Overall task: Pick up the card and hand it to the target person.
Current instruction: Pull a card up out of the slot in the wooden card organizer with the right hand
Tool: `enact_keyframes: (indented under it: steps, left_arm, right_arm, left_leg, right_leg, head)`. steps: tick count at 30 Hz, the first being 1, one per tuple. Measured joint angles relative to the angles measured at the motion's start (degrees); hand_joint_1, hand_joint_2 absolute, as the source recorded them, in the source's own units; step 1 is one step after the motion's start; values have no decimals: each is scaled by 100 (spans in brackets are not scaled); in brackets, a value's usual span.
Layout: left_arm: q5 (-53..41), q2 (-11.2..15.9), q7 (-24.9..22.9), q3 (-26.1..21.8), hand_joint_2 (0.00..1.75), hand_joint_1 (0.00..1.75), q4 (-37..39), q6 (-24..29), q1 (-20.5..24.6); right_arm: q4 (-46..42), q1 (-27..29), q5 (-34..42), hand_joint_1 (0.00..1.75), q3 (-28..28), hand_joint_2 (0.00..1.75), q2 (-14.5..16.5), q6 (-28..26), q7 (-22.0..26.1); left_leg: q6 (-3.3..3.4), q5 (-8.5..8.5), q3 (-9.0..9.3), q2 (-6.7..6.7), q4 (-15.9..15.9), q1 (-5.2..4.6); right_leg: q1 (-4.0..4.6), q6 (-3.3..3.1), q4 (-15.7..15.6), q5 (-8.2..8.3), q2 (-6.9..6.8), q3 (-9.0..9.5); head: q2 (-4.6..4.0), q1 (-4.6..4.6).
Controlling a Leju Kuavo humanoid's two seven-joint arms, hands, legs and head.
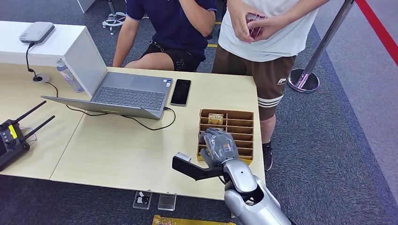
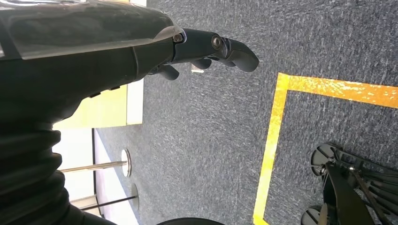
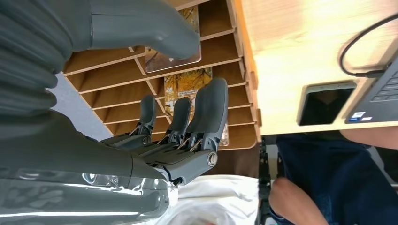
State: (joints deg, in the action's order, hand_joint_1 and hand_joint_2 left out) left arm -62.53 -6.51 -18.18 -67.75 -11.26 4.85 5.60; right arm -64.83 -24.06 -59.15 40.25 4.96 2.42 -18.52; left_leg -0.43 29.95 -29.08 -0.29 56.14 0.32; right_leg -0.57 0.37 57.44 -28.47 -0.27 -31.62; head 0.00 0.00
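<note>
Right wrist view | right hand (image 3: 178, 126) spread, empty, over card (image 3: 187, 86) in slotted tray (image 3: 117, 77) | pinch card edge squarely before lifting.

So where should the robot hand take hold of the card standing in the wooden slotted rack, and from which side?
Probably the card's free edge that sticks out of the wooden rack, pinched across its two flat faces. The card sits in a narrow slot whose walls cover the rest, so coming from above the rack's open side looks best. The right robot hand hangs over the rack, thumb and fingers apart.
</note>
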Motion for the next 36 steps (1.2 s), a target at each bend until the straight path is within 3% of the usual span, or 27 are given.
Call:
enact_keyframes:
  steps: [36]
  left_arm:
    - [-137, 17, 26, 136, 175, 0, 4, -36, -6]
  right_arm:
    - [204, 107, -117, 96, -259, 175, -21, 56, 27]
  left_leg:
    - [1, 5, 3, -3, 5, -1]
  right_leg:
    - [-1, 1, 5, -6, -3, 2]
  head:
    - [0, 0]
